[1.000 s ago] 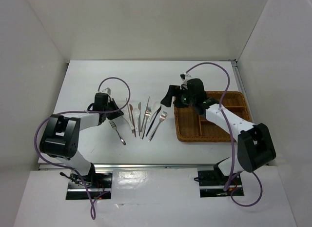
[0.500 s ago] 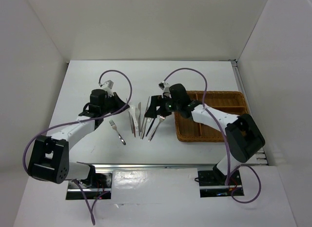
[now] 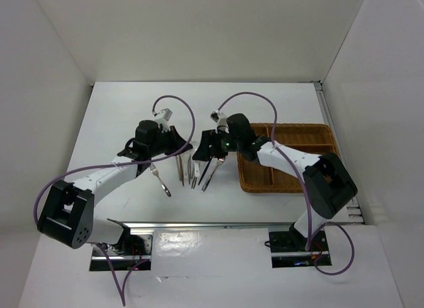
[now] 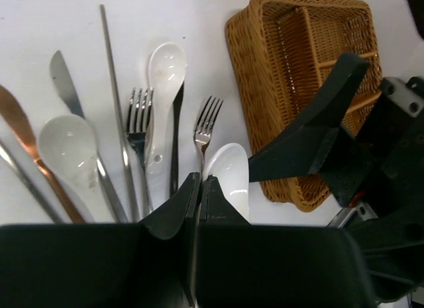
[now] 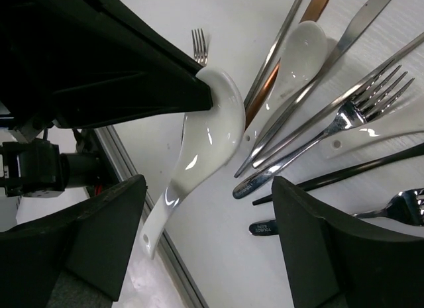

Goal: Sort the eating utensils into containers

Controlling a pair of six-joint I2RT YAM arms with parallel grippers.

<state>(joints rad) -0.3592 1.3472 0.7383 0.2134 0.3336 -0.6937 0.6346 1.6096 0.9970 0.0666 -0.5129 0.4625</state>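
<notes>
My left gripper (image 3: 187, 148) is shut on the bowl rim of a white spoon (image 5: 209, 122) and holds it off the table; the bowl also shows in the left wrist view (image 4: 228, 179) beside my closed fingertips (image 4: 200, 182). My right gripper (image 5: 209, 189) is open, with its fingers either side of the spoon's hanging handle and not touching it. In the top view it (image 3: 204, 149) faces the left gripper over the row of utensils (image 3: 195, 167). The brown wicker tray (image 3: 278, 189) lies to the right.
On the table lie two more white spoons (image 4: 66, 146) (image 4: 162, 76), forks (image 4: 138, 116) (image 4: 207, 119), a knife (image 4: 63, 76), a copper-handled piece (image 4: 20, 122), a metal chopstick (image 4: 112, 76) and a dark chopstick (image 5: 371, 165). A lone fork (image 3: 159, 179) lies left of the row.
My left gripper has moved right to the row of utensils. My right gripper has swung left from above the tray and now faces the left gripper.
</notes>
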